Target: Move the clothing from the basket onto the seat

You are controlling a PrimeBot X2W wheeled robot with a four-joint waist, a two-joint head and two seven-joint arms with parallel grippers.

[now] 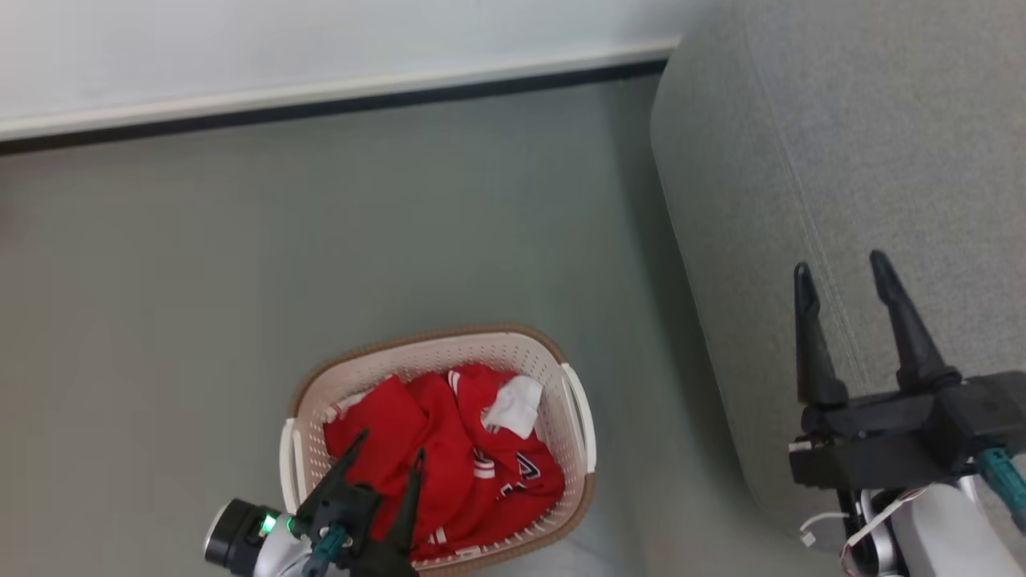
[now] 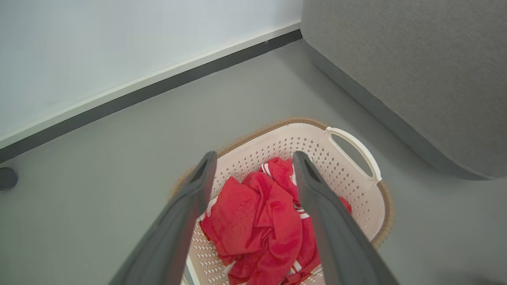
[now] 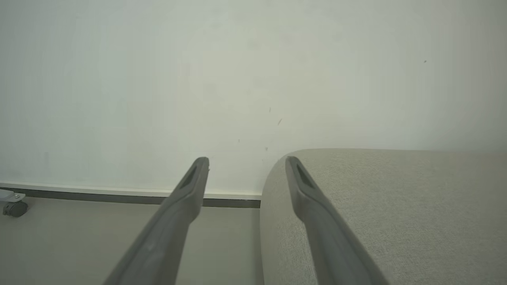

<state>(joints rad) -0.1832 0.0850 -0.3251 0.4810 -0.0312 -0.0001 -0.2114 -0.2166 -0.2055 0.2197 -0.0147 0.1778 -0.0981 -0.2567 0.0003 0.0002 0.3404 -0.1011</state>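
**Right gripper (image 1: 840, 263) spread over the sofa (image 1: 842, 120), left gripper (image 1: 391, 443) spread above the basket (image 1: 481, 349)**

Nearest in the head view, the right gripper's two dark fingers stand well apart with nothing between them. They point up the view across the grey sofa cushion, close to its rounded edge. In the right wrist view those fingers frame the sofa's corner, a pale wall (image 3: 158, 79) and a dark baseboard (image 3: 99, 196). A small caster wheel (image 3: 14, 208) sits on the floor at the far left.

The left gripper is at the lower left of the head view, fingers parted wide and holding nothing, with its tips over the near part of the basket. In the left wrist view the clothing (image 2: 253, 213) shows between the two fingers. Whether the tips touch the fabric cannot be told.

The clothing lies crumpled in a heap inside the basket. It is bright red with white bands, and a white patch (image 1: 513, 405) lies toward the side facing the sofa. The basket stands upright on the grey floor (image 1: 321, 240), near the sofa but apart from it, with a strip of floor between them.
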